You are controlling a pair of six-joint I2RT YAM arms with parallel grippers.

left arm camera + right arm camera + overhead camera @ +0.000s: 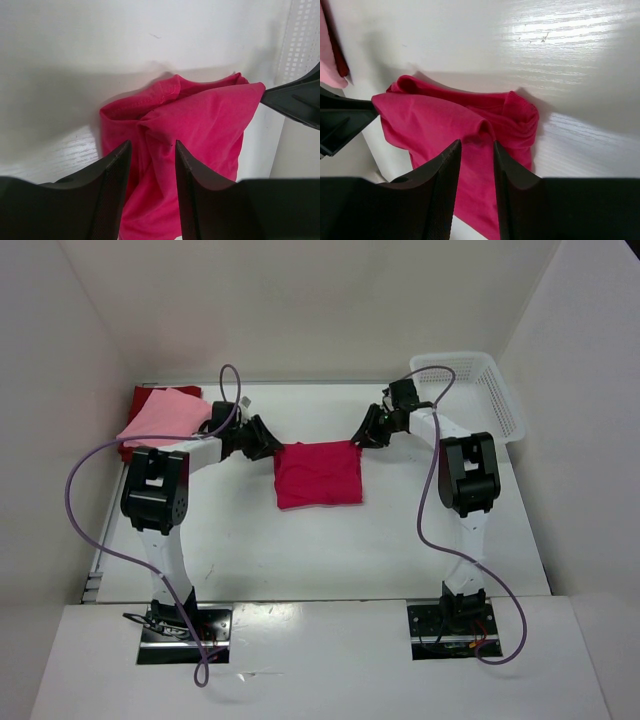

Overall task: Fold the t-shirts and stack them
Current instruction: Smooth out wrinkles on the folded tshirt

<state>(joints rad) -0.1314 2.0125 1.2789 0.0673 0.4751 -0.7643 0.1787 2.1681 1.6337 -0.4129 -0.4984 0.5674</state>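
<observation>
Table (300, 550) bears a white basket (495, 390) at its far right corner and, at far left, the light pink shirt (165, 418) lying on the dark red shirt (150, 395). The crimson shirt (318, 475) sits mid-table between the arms. The left gripper (268, 443) and right gripper (360, 438) are each part open at one of its far corners.

Bright, even light comes from overhead, so shadows are soft. Beyond the right gripper (476, 146) a glare patch whitens the table (570, 35). Ahead of the left gripper (151, 145) a grey shadow pools behind the crimson shirt (200, 125). The dark fingers (110, 190) nearest each lens show little detail.
</observation>
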